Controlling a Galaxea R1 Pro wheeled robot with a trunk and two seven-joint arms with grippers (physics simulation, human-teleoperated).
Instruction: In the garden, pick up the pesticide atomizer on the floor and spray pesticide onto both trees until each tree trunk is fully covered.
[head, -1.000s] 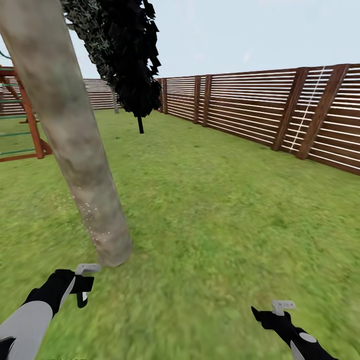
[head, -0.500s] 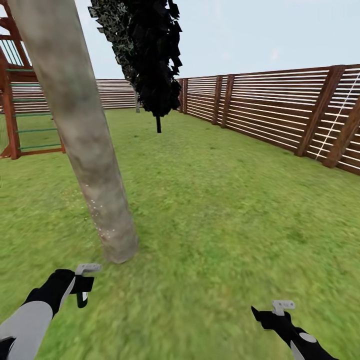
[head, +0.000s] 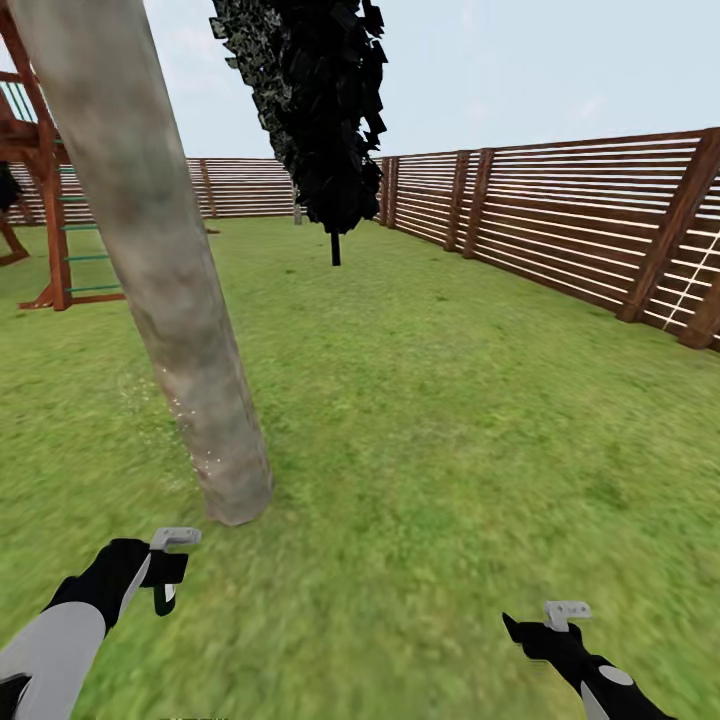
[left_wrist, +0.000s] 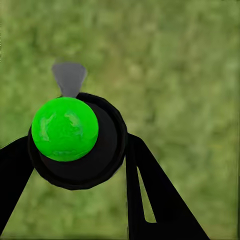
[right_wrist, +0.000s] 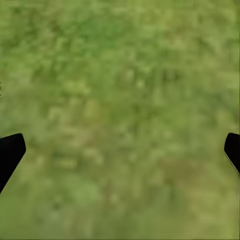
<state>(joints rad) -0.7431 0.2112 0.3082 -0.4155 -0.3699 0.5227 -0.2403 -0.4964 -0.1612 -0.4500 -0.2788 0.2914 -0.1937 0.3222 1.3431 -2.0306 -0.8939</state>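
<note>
The pesticide atomizer (head: 167, 570) is sitting in the left gripper (head: 160, 572), low at the left of the head view, the wrist's light grey bracket sticking up above the black fingers. In the left wrist view the gripper's two black fingers (left_wrist: 150, 195) are pressing against either side of the bottle's round black body (left_wrist: 80, 142), which is showing a bright green spot (left_wrist: 65, 129) on the end facing the camera, with the grey nozzle (left_wrist: 69, 77) pointing away over the grass. Just ahead of that gripper, the leaning grey-brown tree trunk (head: 160, 270) is rising from the lawn (head: 450, 420), with tiny white specks dotting its lower part; its top is running out of the picture. The right gripper (head: 548, 632) is hanging over bare grass well apart from the trunk, its fingers (right_wrist: 11, 152) standing wide apart with nothing between them. Dark foliage (head: 315, 100) is hanging farther back in front of the slatted brown fence (head: 560, 230). A red-brown climbing frame (head: 45, 200) is standing at the left, partly cut off.
</note>
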